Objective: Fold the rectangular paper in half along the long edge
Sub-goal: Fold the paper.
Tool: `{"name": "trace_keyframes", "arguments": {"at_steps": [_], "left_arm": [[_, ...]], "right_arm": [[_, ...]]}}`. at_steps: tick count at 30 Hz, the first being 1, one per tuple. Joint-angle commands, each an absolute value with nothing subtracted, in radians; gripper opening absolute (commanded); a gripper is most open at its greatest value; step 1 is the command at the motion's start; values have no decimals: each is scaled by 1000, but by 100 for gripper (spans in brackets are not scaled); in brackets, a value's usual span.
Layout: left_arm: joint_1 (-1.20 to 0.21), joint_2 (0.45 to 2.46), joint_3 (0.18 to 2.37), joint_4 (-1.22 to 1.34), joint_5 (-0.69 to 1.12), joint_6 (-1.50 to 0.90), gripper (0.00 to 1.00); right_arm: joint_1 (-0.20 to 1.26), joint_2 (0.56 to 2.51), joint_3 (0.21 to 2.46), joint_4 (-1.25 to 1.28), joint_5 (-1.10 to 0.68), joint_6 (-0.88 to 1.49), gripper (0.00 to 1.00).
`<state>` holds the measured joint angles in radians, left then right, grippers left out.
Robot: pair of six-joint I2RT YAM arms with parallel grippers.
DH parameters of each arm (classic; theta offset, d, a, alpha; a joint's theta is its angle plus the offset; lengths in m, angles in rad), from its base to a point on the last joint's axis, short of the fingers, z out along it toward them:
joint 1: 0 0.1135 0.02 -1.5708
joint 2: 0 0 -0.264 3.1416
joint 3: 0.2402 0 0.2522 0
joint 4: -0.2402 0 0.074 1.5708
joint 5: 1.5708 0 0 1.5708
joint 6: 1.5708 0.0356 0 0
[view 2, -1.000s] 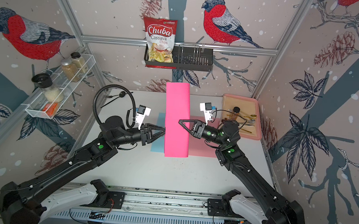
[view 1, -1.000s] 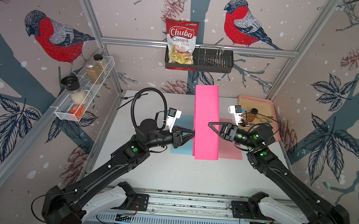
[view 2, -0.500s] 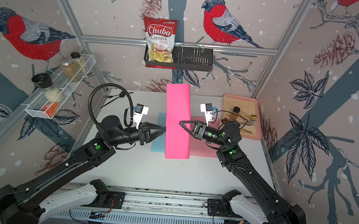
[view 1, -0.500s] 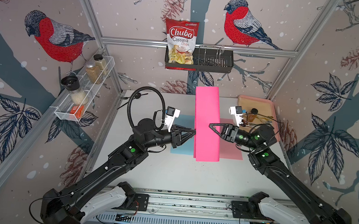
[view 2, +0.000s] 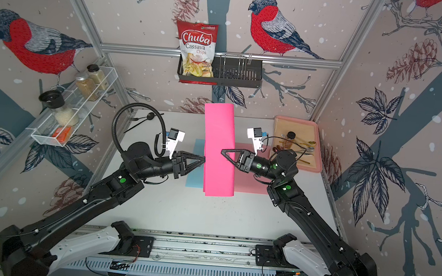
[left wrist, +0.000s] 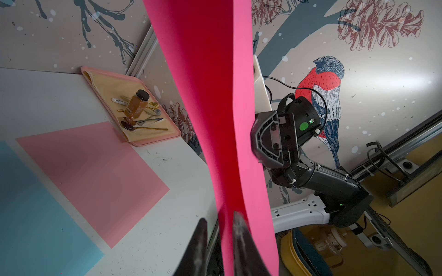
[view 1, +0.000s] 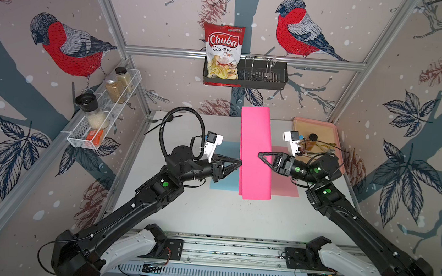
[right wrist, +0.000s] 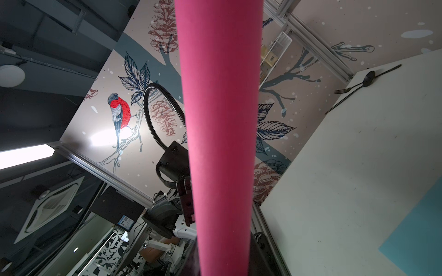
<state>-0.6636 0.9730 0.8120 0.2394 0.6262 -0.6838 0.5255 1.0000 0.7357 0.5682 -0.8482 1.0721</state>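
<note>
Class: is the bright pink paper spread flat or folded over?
Folded over, not yet creased: the pink paper shows two layers in the left wrist view, a rounded bend in the right wrist view.

Far wall for you: chips bag (view 1: 223, 53) standing in the black basket (view 1: 263, 77). Left wall, spice jars (view 1: 115, 85) on the wire shelf (view 1: 120, 108). Far right, tray (view 1: 322, 123) with a bottle (view 1: 311, 142). Blue sheet (view 1: 224, 182) and pale pink sheet (view 1: 283, 188) lie flat mid-table.

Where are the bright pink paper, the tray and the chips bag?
bright pink paper (view 1: 254, 130): in a top view, its far half.
tray (view 1: 324, 130): in a top view, bare liner.
chips bag (view 1: 223, 48): in a top view, label.
</note>
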Motion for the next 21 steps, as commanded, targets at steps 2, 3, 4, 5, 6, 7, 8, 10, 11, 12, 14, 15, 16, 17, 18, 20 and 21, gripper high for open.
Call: {"name": "trace_keyframes", "arguments": {"at_steps": [2, 3, 4, 5, 6, 7, 8, 10, 11, 12, 14, 15, 16, 17, 18, 20, 21], "left_arm": [[-663, 976, 812, 284, 645, -686, 8], [-663, 977, 812, 284, 646, -686, 6], [-663, 979, 811, 288, 648, -687, 3], [-663, 979, 811, 290, 648, -688, 1], [-663, 979, 808, 291, 649, -690, 0], [-663, 980, 806, 294, 650, -692, 0], [-663, 982, 807, 295, 652, -692, 0], [-663, 983, 805, 297, 656, -692, 0], [-664, 985, 805, 297, 656, -694, 0], [-664, 986, 804, 302, 659, -695, 0], [-664, 987, 802, 309, 662, -702, 0], [-664, 988, 802, 309, 662, -701, 0], [-664, 988, 802, 311, 661, -703, 0], [-663, 988, 801, 312, 661, -704, 0], [-664, 989, 802, 314, 662, -705, 0], [-664, 992, 803, 317, 664, -707, 0], [-664, 992, 805, 316, 664, -706, 0]], "right_arm": [[528, 1005, 730, 623, -856, 1086, 23], [528, 1005, 729, 626, -856, 1089, 23], [529, 1008, 729, 632, -856, 1092, 23], [529, 1008, 727, 636, -856, 1094, 24], [530, 1009, 725, 642, -855, 1097, 24], [531, 1011, 725, 644, -854, 1097, 25], [531, 1012, 726, 645, -855, 1098, 25], [534, 1015, 725, 652, -853, 1100, 26], [536, 1015, 725, 655, -852, 1102, 26], [536, 1016, 725, 660, -853, 1104, 26], [539, 1018, 724, 667, -852, 1108, 26], [541, 1020, 724, 670, -850, 1109, 27], [542, 1019, 724, 673, -849, 1109, 27], [543, 1021, 724, 673, -849, 1109, 27], [545, 1022, 723, 676, -848, 1110, 27], [548, 1024, 722, 680, -847, 1110, 27], [549, 1025, 721, 680, -847, 1109, 27]]}}
